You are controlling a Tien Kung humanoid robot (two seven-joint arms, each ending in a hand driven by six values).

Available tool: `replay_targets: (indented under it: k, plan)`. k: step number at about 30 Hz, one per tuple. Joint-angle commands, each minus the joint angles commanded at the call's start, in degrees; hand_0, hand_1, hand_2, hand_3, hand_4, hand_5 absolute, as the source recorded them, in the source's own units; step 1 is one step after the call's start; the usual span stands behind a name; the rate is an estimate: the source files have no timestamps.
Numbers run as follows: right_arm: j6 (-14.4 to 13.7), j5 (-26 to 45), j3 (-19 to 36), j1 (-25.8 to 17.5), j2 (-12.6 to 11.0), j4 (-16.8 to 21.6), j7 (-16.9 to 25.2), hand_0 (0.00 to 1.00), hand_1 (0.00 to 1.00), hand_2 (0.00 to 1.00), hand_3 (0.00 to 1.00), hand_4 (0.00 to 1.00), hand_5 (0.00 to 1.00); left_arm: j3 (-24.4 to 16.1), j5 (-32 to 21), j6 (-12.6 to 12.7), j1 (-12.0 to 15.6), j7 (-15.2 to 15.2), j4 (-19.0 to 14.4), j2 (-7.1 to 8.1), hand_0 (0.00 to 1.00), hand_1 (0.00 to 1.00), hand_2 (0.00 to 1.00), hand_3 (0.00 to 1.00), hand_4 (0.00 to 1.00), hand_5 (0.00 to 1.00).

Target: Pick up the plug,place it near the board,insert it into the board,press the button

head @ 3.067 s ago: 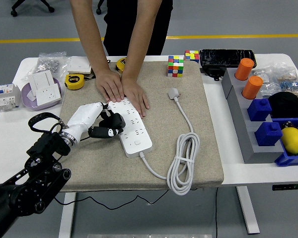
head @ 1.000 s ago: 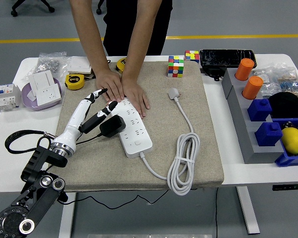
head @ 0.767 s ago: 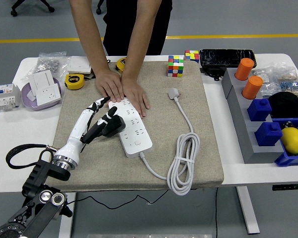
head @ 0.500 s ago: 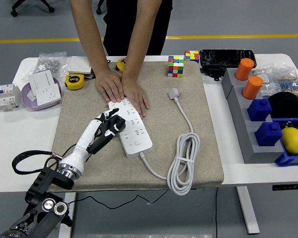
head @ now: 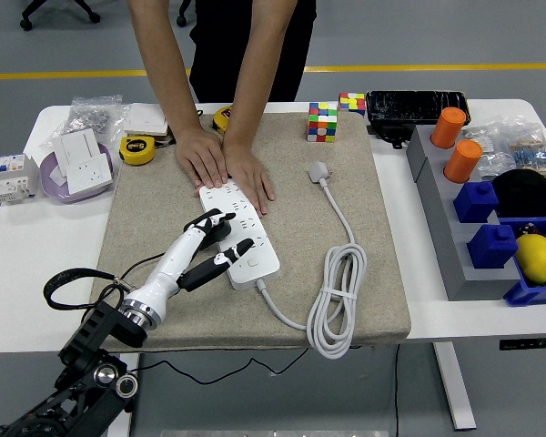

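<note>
Left robot hand (head: 214, 246) has moved along the board (head: 239, 233) from the plug (head: 217, 229), now seated at its left edge; fingers spread, thumb tip nearing the button (head: 252, 262); person's hands (head: 223, 164) still pin the far end; press comes next.

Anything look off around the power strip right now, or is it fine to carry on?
Only one oddity: a person's hands press flat on the far end of the power strip, close to the left hand working there. The strip lies askew on the mat. Nothing looks damaged or spilled.
</note>
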Motion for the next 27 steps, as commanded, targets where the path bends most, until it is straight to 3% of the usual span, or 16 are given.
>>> replay_targets:
  k: [8,21,27]
  plan:
    - [0.0,-0.4,0.4,-0.1,0.0,0.0,-0.2,0.878,0.728,0.719,0.722,0.998,0.680,1.7,7.0,-1.0,-1.4,1.4,-0.1,0.22,0.998,0.968,0.931,0.912,0.998,0.998]
    - [0.0,-0.2,0.1,0.0,-0.1,0.0,-0.2,0.878,0.729,0.719,0.721,0.998,0.680,2.2,12.3,-3.1,-2.0,4.0,0.0,0.29,0.998,0.959,0.922,0.911,0.998,0.998]
    - [0.0,-0.3,0.1,0.0,-0.2,0.0,-0.2,0.878,0.728,0.718,0.720,0.998,0.680,1.9,13.6,-2.8,-2.1,4.1,-0.8,0.44,0.998,0.958,0.924,0.910,0.998,0.998]
